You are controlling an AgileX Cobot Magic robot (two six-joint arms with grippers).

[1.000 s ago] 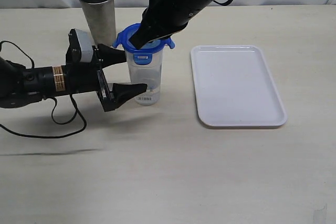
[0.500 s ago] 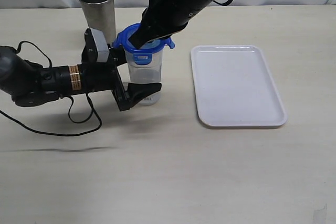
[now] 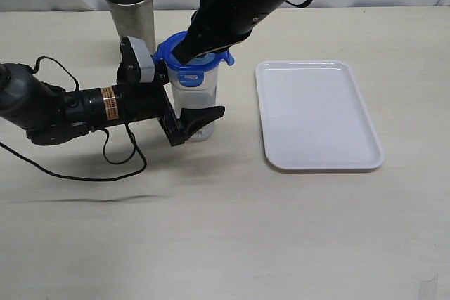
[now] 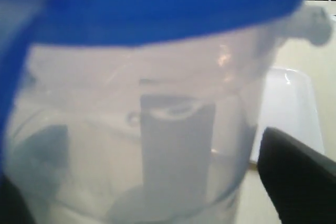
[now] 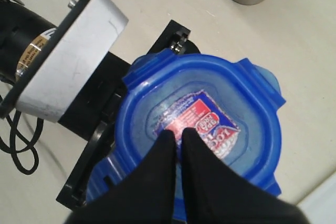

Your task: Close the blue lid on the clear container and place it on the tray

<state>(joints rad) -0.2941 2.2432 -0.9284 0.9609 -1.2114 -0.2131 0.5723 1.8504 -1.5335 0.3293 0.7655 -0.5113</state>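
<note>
The clear container stands upright on the table with the blue lid resting on its mouth. My right gripper comes down from above, shut, its two fingertips pressed together on the lid's red sticker. My left gripper lies low and open, one finger on each side of the container; the near finger shows a small gap to the wall. In the left wrist view the container fills the frame under the lid. The white tray lies to the right, apart.
A grey metal cup stands just behind the left gripper and close to the container. The left arm's black cable loops over the table on the left.
My left gripper has slid to the right until its fingers straddle the container. The right gripper has stayed on the lid.
</note>
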